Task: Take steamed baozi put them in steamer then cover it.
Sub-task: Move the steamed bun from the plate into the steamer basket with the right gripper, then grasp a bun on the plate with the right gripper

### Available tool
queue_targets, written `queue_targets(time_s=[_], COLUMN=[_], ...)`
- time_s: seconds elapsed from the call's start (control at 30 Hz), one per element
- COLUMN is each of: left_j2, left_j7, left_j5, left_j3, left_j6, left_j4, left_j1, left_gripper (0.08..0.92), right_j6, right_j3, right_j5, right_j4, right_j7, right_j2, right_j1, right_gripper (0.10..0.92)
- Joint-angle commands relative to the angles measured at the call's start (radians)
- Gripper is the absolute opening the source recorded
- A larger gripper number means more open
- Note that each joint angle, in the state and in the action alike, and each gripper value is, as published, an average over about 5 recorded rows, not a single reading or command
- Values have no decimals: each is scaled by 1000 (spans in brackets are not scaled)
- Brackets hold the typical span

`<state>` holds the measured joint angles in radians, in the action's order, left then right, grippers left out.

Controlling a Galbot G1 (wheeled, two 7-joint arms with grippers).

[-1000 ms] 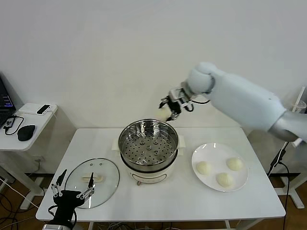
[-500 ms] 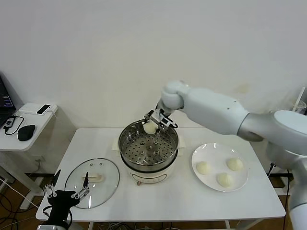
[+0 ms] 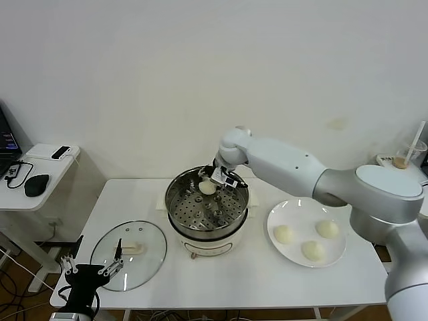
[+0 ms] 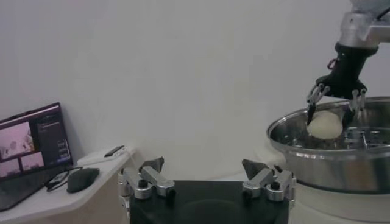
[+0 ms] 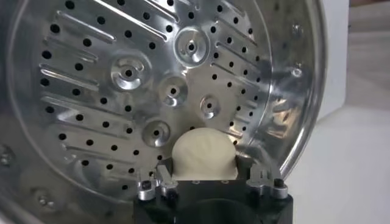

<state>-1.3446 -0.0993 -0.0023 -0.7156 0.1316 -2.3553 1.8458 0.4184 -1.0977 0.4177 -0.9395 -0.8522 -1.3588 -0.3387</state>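
The steamer (image 3: pixel 175 200), a shiny steel pot on a cream base, stands mid-table. My right gripper (image 3: pixel 214 179) reaches into it from the far side, shut on one steamed baozi (image 3: pixel 208 188) just above the perforated tray (image 5: pixel 122 91). The right wrist view shows that baozi (image 5: pixel 203 155) between the fingers, near the pot's wall. Three more baozi (image 3: pixel 311 250) lie on the white plate (image 3: pixel 301 212) to the right. The glass cover (image 3: pixel 150 251) lies flat at the front left. My left gripper (image 3: pixel 93 259) hovers open at the cover's near edge, holding nothing (image 4: pixel 203 164).
A side table (image 3: pixel 40 175) at the far left carries a mouse (image 3: pixel 36 184) and a laptop (image 4: pixel 30 143). A cup with a straw (image 3: pixel 402 160) stands at the far right. The white wall is close behind the table.
My right arm has swung left and down, carrying the baozi from above the steamer's far rim into the pot. The left gripper has drifted slightly towards the table's front left corner.
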Motion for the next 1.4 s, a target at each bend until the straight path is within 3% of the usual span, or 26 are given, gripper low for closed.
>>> queue_targets(time_s=[0.03,0.23,0.43,0.57,0.8,1.07,1.23,1.4], left_j2=[0,-2,9,15,25,51,65,60], left_j7=[0,-2,1,4,7,12,15,16], left_j5=[-1,-1,-26,-39,-30,-46,-45,-33], left_j3=[-2,0,0,7,32,47,59,73], left_j6=[0,0,11,21,23,40,44,48], left_j4=[-1,-4,-15,-14,-15,-14,-13,-20], left_j1=[2,0,-5,-19,-29,-62,-71,-72], left_gripper=[823,823,823,823,823,823,823,823], right_j6=[49,57,-202,-354,-585,-636,-626,-640], right_j3=[3,39,47,93,239,522,640,649], right_j5=[58,55,-269,-368,-361,-352,-269,-219], right_j4=[42,31,-161,-248,-385,-619,-672,-672], right_j7=[24,2,-186,-246,-261,-254,-224,-186], right_j2=[-25,-9,124,252,553,961,1035,989], right_j1=[15,-3,-117,-160,-117,252,507,601], right_gripper=[659,794,822,823,823,823,823,823])
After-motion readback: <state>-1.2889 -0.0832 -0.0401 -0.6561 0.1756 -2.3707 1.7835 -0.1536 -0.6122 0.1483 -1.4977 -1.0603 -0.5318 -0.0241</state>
